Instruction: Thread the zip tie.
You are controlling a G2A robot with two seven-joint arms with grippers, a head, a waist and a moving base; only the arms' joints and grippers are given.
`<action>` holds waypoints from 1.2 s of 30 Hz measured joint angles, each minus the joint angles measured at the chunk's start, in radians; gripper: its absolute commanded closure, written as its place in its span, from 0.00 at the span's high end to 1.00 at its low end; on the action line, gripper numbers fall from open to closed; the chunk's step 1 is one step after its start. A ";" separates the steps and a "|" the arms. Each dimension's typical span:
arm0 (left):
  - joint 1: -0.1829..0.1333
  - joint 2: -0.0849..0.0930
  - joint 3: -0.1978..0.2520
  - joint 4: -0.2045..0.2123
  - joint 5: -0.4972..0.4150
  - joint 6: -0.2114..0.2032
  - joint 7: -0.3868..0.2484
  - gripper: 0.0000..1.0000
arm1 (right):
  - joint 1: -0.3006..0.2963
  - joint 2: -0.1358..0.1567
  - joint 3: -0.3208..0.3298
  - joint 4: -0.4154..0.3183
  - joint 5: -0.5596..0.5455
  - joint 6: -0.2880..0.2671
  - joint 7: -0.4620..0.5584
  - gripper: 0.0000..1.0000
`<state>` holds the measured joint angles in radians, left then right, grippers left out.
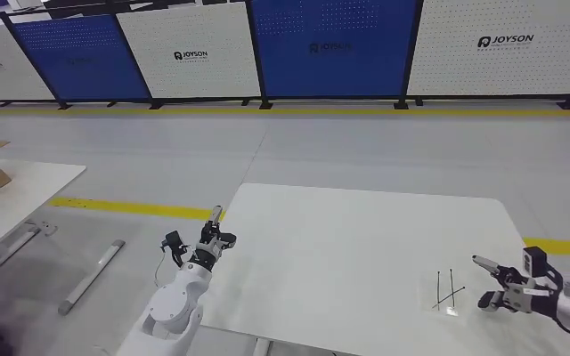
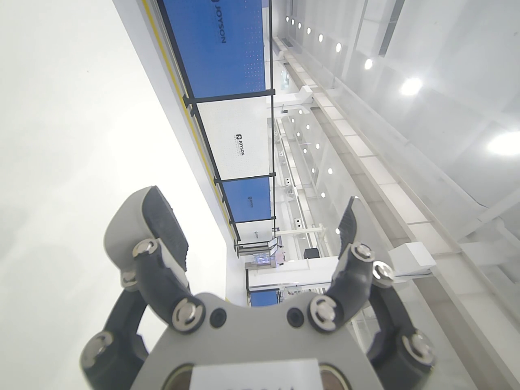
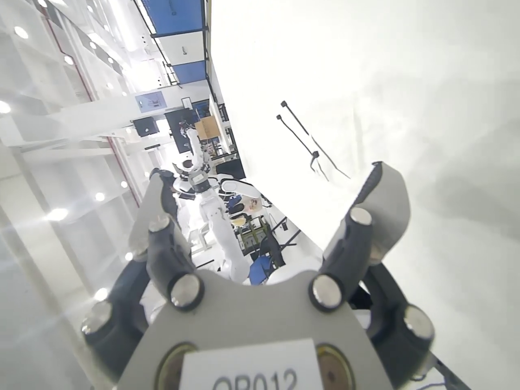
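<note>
Black zip ties [image 1: 451, 289] crossed on white bench [image 1: 356, 258], right gripper [image 1: 484, 281] spread wide beside them, left gripper [image 2: 254, 198] wide at opposite edge

We counted three black zip ties [image 3: 283, 103], and one white table [image 1: 356, 240] beneath them. We counted one left gripper [image 2: 254, 200] and one right gripper [image 3: 268, 172], two in all, and each of these bore two fingers [image 2: 162, 221]. A second table [image 1: 36, 182] at the edge of the top view brought the tables to two. Along the far side we counted two blue panels [image 1: 334, 44] and three white panels [image 1: 191, 49], five in all, and on the floor two yellow lines [image 1: 267, 110]
</note>
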<state>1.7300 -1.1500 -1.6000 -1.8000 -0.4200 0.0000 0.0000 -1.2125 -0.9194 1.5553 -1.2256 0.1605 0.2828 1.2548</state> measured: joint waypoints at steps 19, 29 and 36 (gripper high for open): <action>0.000 0.000 0.000 0.000 0.000 0.000 0.000 1.00 | 0.007 0.013 -0.020 -0.025 -0.087 -0.083 0.011 1.00; 0.000 0.000 0.000 0.000 0.000 0.000 0.000 1.00 | 0.075 0.016 -0.066 0.058 -0.124 -0.215 0.026 1.00; 0.000 0.000 0.000 0.000 0.000 0.000 0.000 1.00 | 0.075 0.016 -0.066 0.057 -0.123 -0.214 0.026 1.00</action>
<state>1.7300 -1.1500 -1.6000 -1.8000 -0.4200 0.0000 0.0000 -1.1378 -0.9031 1.4896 -1.1681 0.0372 0.0684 1.2806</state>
